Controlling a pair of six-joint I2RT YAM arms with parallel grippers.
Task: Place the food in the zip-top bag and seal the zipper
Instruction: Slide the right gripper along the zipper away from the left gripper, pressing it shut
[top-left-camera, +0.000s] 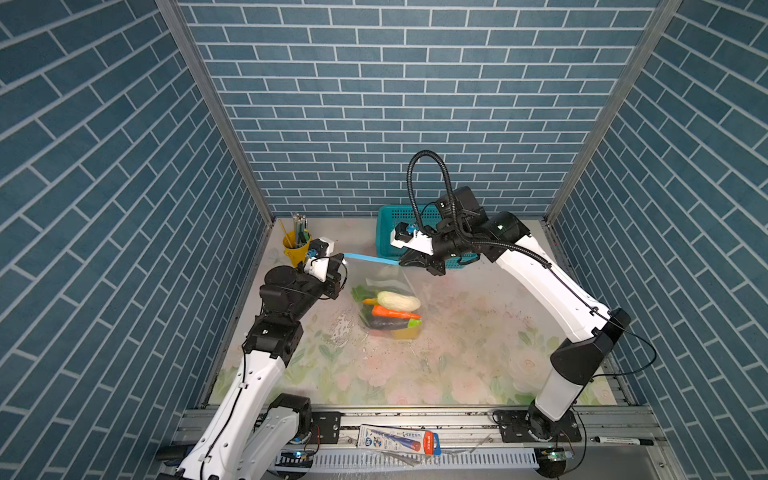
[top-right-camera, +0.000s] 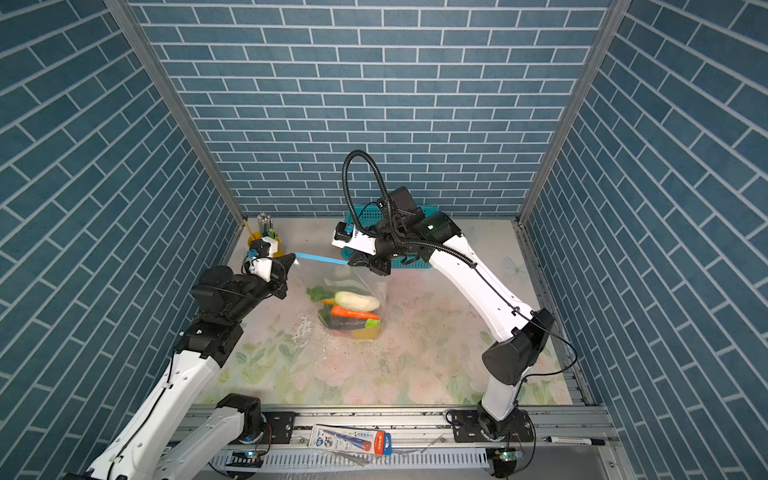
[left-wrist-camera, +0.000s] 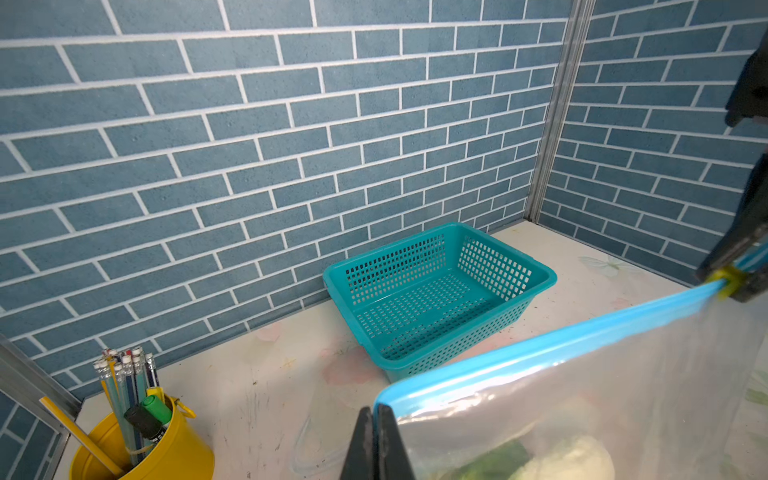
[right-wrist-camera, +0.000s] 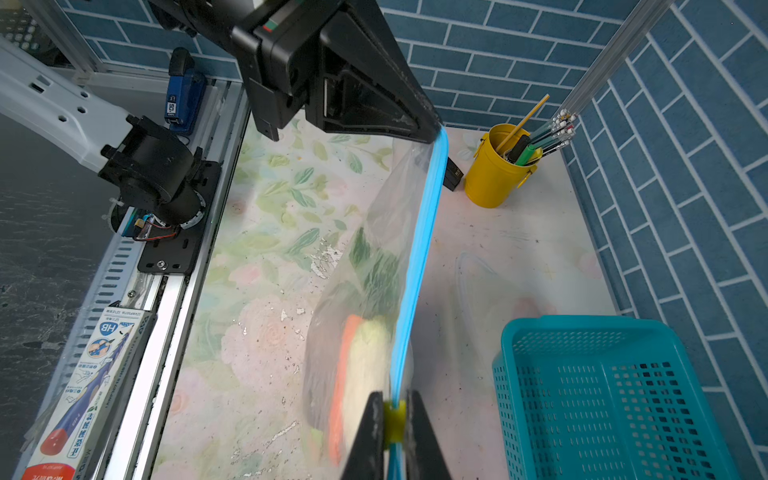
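Observation:
The clear zip-top bag (top-left-camera: 388, 282) (top-right-camera: 365, 286) hangs between my two grippers, its bottom resting on the table. The food (top-left-camera: 392, 311) (top-right-camera: 353, 311) lies inside it: white radish, orange carrot, dark eggplant, green leaves and a yellow piece. The light-blue zipper (top-left-camera: 370, 259) (left-wrist-camera: 561, 336) (right-wrist-camera: 419, 257) is stretched taut along the bag's mouth. My left gripper (top-left-camera: 343, 259) (left-wrist-camera: 376, 411) is shut on the bag's corner at one end of the strip. At the other end, my right gripper (top-left-camera: 402, 262) (right-wrist-camera: 393, 405) is shut on the yellowish slider tab (right-wrist-camera: 393, 419) (left-wrist-camera: 727, 282).
An empty teal perforated basket (top-left-camera: 388, 224) (left-wrist-camera: 395, 262) (right-wrist-camera: 582, 324) stands at the back, just behind my right gripper. A yellow cup of pencils (top-left-camera: 296, 245) (left-wrist-camera: 166, 453) (right-wrist-camera: 490, 174) sits in the back left corner. A pencil box (top-left-camera: 399, 442) and a marker (top-left-camera: 623, 441) lie on the front rail.

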